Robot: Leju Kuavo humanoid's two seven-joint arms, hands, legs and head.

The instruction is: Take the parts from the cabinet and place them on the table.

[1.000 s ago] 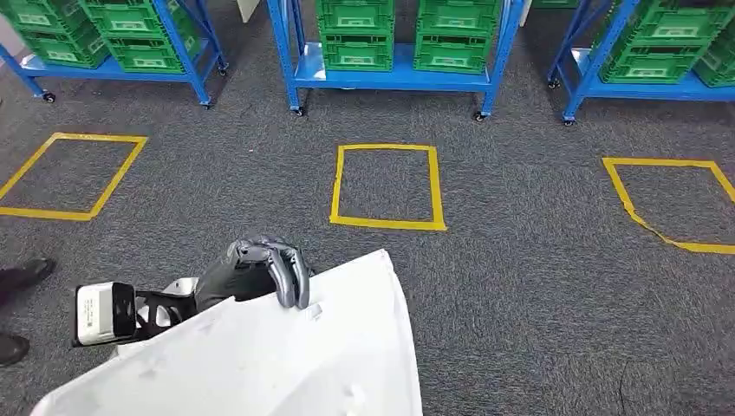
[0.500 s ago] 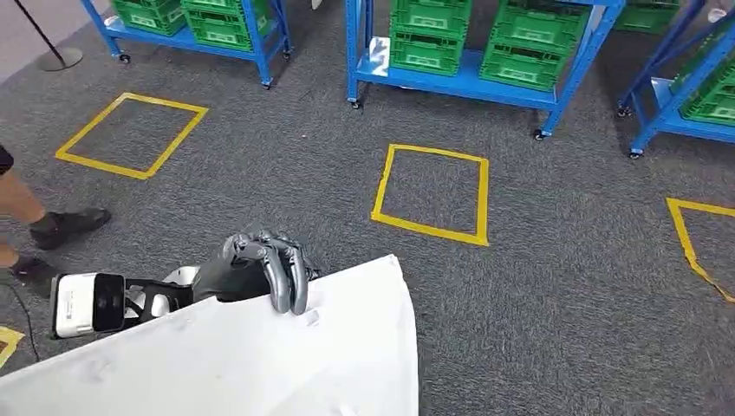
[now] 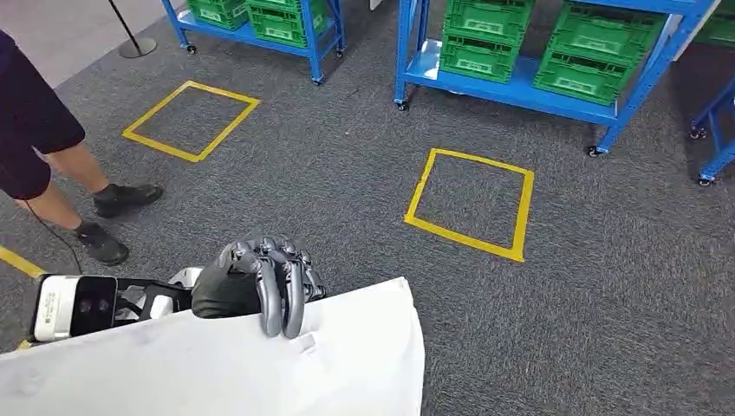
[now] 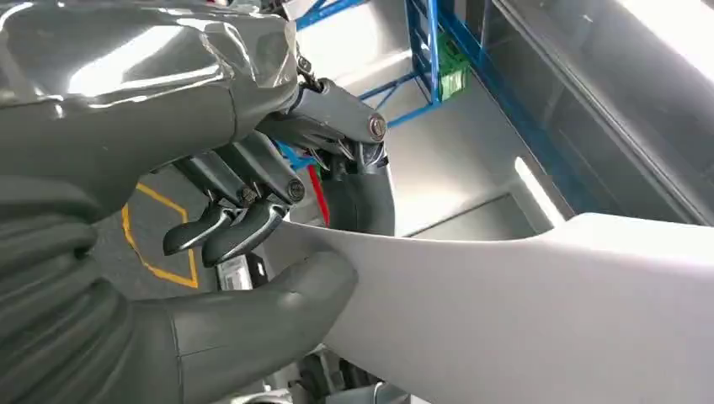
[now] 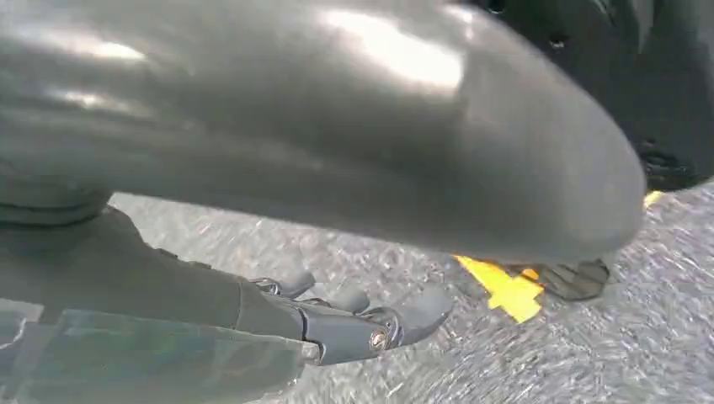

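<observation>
A large white panel part (image 3: 260, 373) fills the lower left of the head view, and my left hand (image 3: 260, 282) grips its upper edge with the fingers curled over it. In the left wrist view the thumb presses under the white panel (image 4: 547, 320) while the fingers (image 4: 227, 231) hook over its edge. My right hand (image 5: 337, 324) hangs above the grey carpet with its fingers stretched out and nothing in them.
Blue wheeled racks with green crates (image 3: 520, 52) stand at the back. Two yellow tape squares (image 3: 464, 240) (image 3: 221, 92) mark the carpet. A person's legs and shoes (image 3: 126, 198) are at the left, near a stanchion base (image 3: 139, 45).
The whole view has swung to the left, so racks and tape squares slid right and a person's legs came further into sight. My left hand keeps its hold on the white panel.
</observation>
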